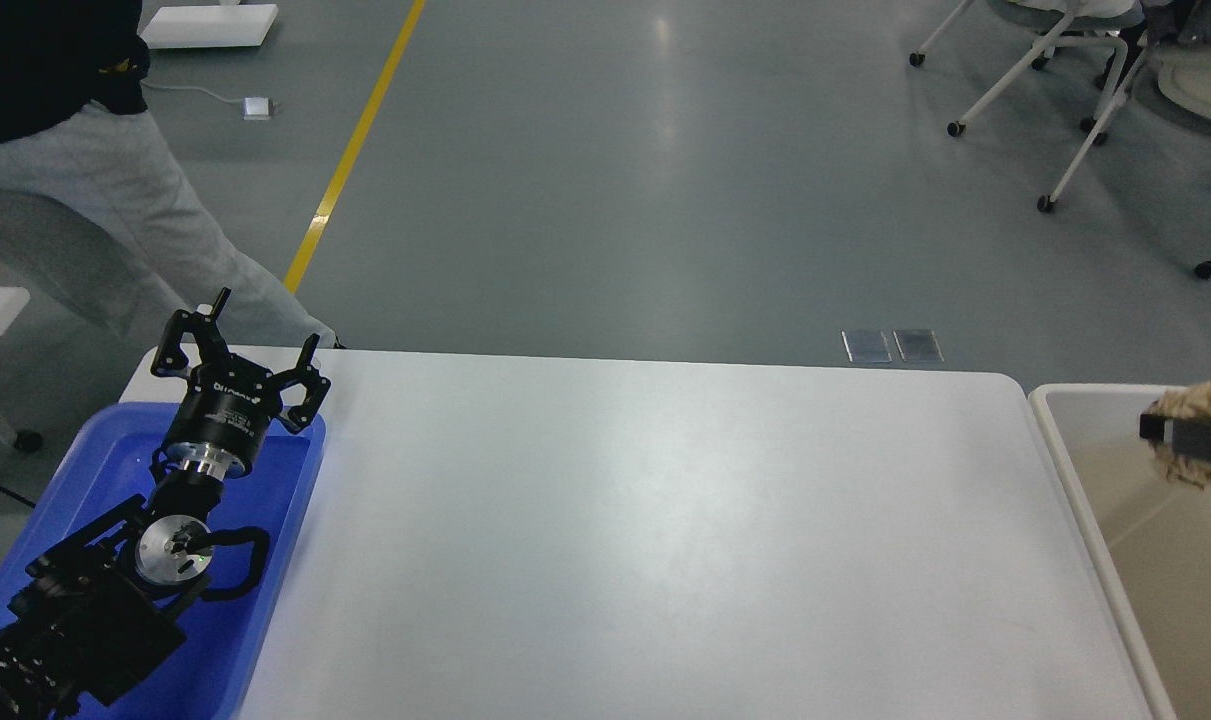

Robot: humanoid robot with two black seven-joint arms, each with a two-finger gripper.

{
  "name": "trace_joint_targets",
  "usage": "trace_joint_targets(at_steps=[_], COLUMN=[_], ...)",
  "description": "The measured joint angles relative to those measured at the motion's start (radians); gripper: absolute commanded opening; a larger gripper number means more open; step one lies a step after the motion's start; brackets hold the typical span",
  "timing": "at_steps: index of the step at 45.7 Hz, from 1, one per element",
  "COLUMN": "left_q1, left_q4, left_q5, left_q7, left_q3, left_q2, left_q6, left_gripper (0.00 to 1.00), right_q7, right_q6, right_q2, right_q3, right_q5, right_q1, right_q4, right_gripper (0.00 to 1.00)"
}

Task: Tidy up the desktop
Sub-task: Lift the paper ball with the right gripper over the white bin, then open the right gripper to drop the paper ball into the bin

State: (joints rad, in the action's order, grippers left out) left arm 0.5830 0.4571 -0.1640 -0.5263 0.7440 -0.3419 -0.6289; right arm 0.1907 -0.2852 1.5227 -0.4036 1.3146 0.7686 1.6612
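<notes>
My left gripper [255, 335] hangs over the far end of the blue plastic tray [287, 520] at the left edge of the desktop [645, 530], fingers spread wide apart with nothing between them. The black arm runs back from it toward the near left corner, lying above the tray. The desktop itself fills the middle of my view, white and matte with rounded far corners, stretching from the tray on the left to the bin on the right. Over there, at the right edge of the view, my right gripper [1190, 440] shows only as a dark block, and it sits against a crumpled tan wad [1205, 405], something like paper or cloth, above the beige white-rimmed bin [1050, 410]; I cannot tell how the fingers stand around it. Beyond the table lies grey floor with a yellow line [355, 145] running away, a person in grey trousers [95, 210] at the far left, and white wheeled chair legs [1075, 150] at the far right.
</notes>
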Motion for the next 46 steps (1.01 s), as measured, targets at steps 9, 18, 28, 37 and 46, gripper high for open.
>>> trace_joint_targets(at_steps=[9,18,28,37,46], left_q1=[0.0,0.0,0.0,0.0,0.0], left_q4=[0.0,0.0,0.0,0.0,0.0], left_q5=[0.0,0.0,0.0,0.0,0.0], left_q7=[0.0,0.0,0.0,0.0,0.0], left_q3=[0.0,0.0,0.0,0.0,0.0], left_q2=[0.0,0.0,0.0,0.0,0.0], left_q6=[0.0,0.0,0.0,0.0,0.0], left_gripper=[1.0,1.0,1.0,1.0,1.0], right_q7=[0.001,0.001,0.001,0.002,0.002], right_q6=[-0.132,-0.172,-0.154,-0.076,0.034], right_q2=[0.039,0.053,0.05,0.033,-0.005], right_q3=[-0.002,0.004,0.029,0.097,0.18], right_q5=[-0.061,-0.102,-0.187,-0.287,-0.437], right_q1=[0.146,0.201,0.222,0.227,0.224], right_q4=[0.004,-0.019,-0.07,-0.123,-0.196], right_gripper=[0.0,0.0,0.0,0.0,0.0])
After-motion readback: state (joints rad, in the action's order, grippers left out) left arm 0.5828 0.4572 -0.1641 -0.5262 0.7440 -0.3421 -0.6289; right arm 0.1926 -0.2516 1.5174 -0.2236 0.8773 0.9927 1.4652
